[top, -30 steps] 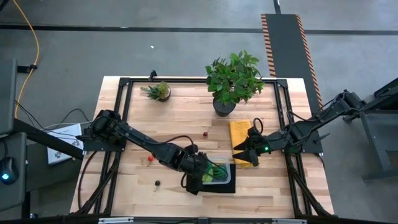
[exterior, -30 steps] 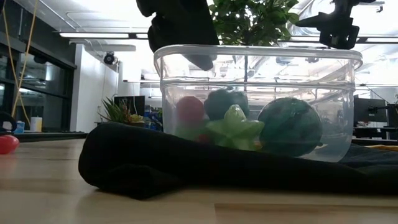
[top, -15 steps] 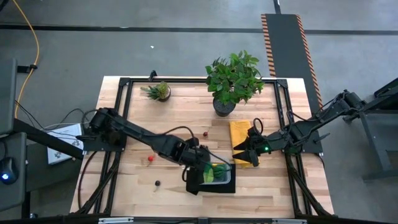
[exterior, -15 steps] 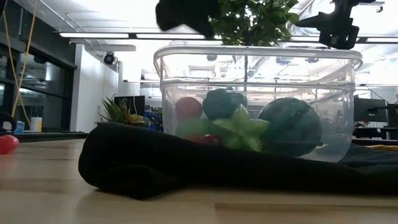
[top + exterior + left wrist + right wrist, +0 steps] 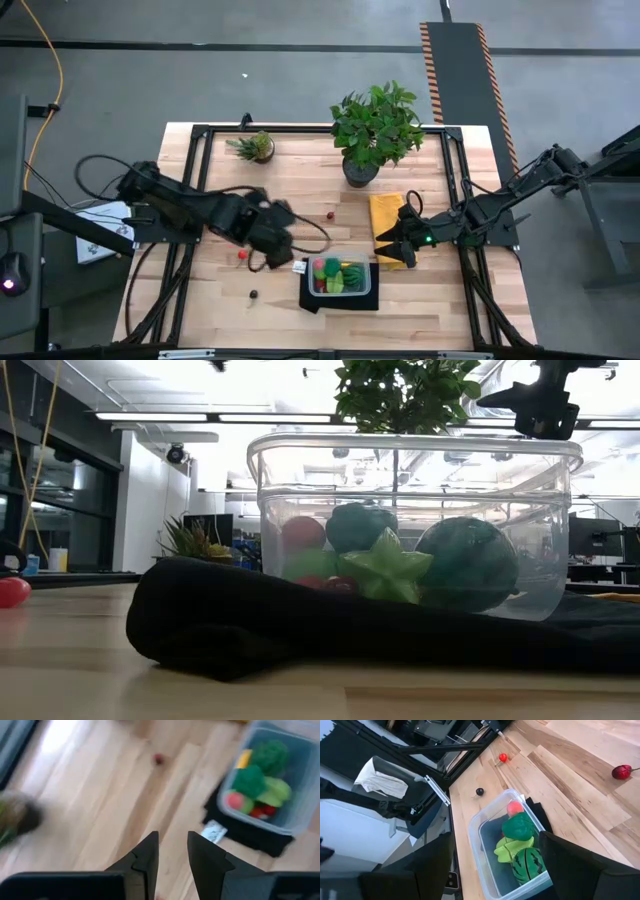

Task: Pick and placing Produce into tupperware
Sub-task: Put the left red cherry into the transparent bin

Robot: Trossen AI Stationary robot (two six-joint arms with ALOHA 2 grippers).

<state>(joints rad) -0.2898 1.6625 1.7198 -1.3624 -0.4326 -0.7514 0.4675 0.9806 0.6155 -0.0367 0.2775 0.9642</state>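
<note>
High view shows my left gripper (image 5: 283,243) jaws slightly parted, empty, left of the tupperware (image 5: 340,277) over the worktop's middle; I'd centre squarely over the red produce (image 5: 242,255) before clenching.

No text, label, brand, number or sign can be read anywhere in these views.

Grey concrete floor (image 5: 250,90), hazard-striped black ramp (image 5: 462,70), yellow cable (image 5: 55,60), ceiling strip lights (image 5: 165,416)
</note>
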